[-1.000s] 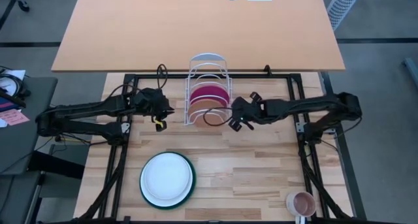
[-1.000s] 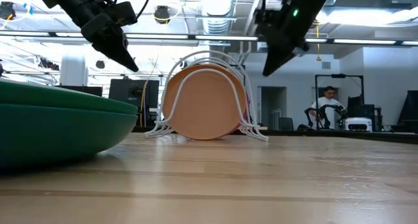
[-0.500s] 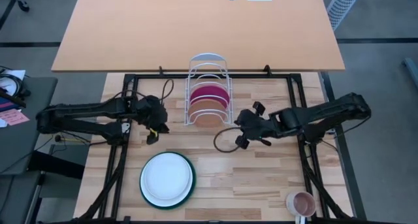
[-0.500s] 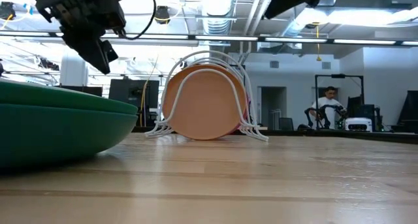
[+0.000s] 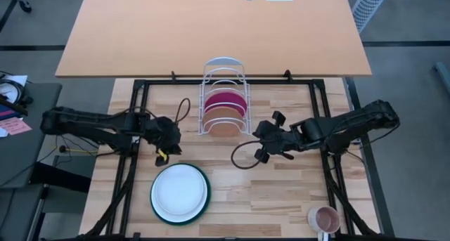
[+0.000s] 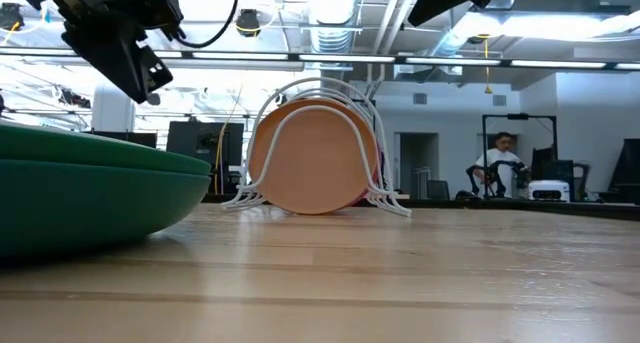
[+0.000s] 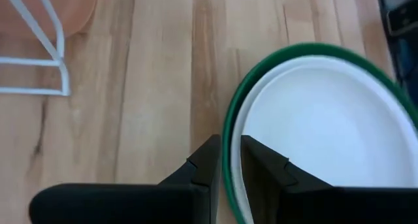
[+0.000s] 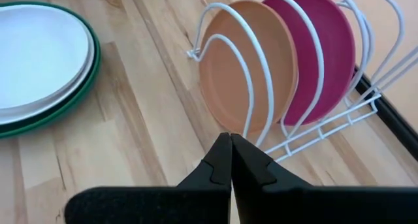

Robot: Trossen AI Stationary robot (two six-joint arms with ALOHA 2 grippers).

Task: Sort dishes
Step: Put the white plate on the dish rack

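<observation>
A terracotta plate (image 8: 245, 70) and a magenta plate (image 8: 320, 54) stand on edge in the front slots of the white wire rack (image 5: 224, 93). The white plate (image 5: 179, 190) lies flat inside the dark green plate (image 5: 203, 206) on the table, near the front edge. My left gripper (image 5: 163, 154) hovers above the far rim of that stack, its fingers (image 7: 210, 157) a narrow gap apart, with nothing between them. My right gripper (image 5: 261, 155) is shut and hangs in the air, right of the rack and nearer the front.
A small pink mug (image 5: 325, 218) stands at the table's near right corner. A loose black cable (image 5: 242, 157) loops beside my right gripper. Bare wood lies between the plate stack and the mug. Beyond the table there is a larger desk, and a person sits far off in the room.
My left gripper has swung from beside the rack's left side toward the near edge, over the far rim of the plate stack. My right gripper has drawn back from the rack's front toward the near right and risen, then stayed still.
</observation>
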